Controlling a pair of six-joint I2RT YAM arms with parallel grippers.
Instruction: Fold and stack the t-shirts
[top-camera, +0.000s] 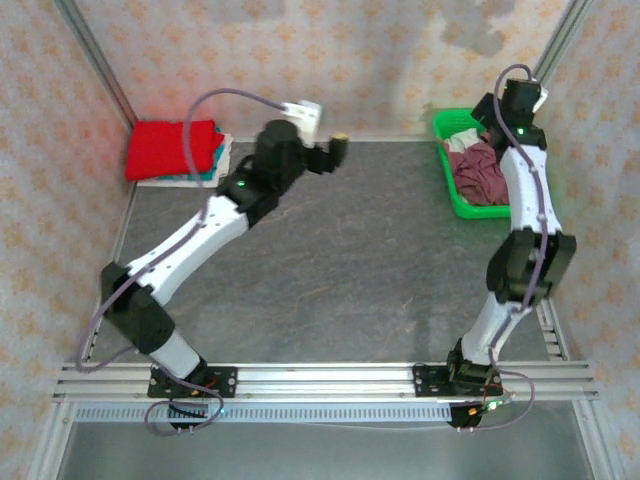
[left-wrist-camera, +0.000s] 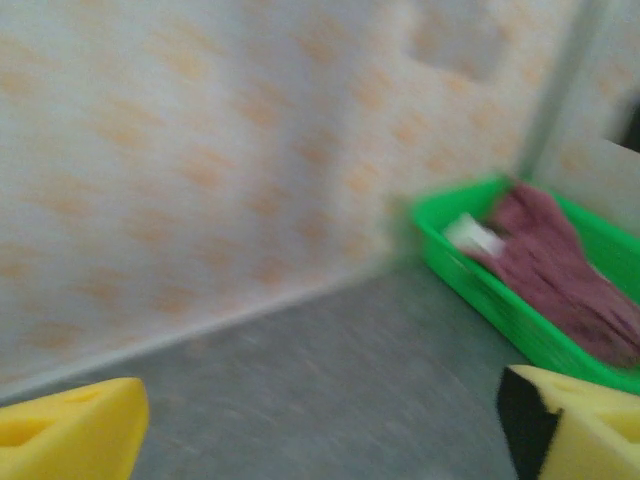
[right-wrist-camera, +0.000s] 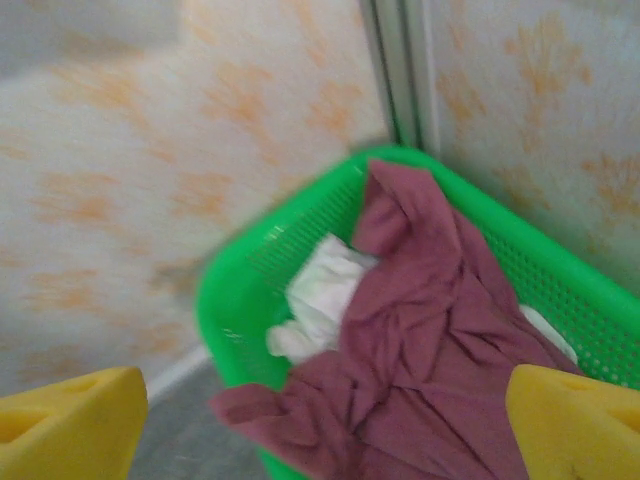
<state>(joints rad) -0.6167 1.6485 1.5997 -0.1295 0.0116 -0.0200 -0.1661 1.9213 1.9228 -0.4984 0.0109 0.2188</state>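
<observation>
Pale walls (top-camera: 350, 50) patterned with faded orange motifs enclose a grey tabletop (top-camera: 350, 250) on three sides. Metal posts (top-camera: 96, 60) stand in the far corners; an aluminium rail (top-camera: 330, 380) runs along the near edge.

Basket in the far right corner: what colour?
The basket is bright green; right wrist view shows it best.

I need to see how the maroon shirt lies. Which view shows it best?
Right wrist: the maroon shirt lies crumpled in the green basket, close and clear. Left wrist shows it blurred; top view shows it small.
</observation>
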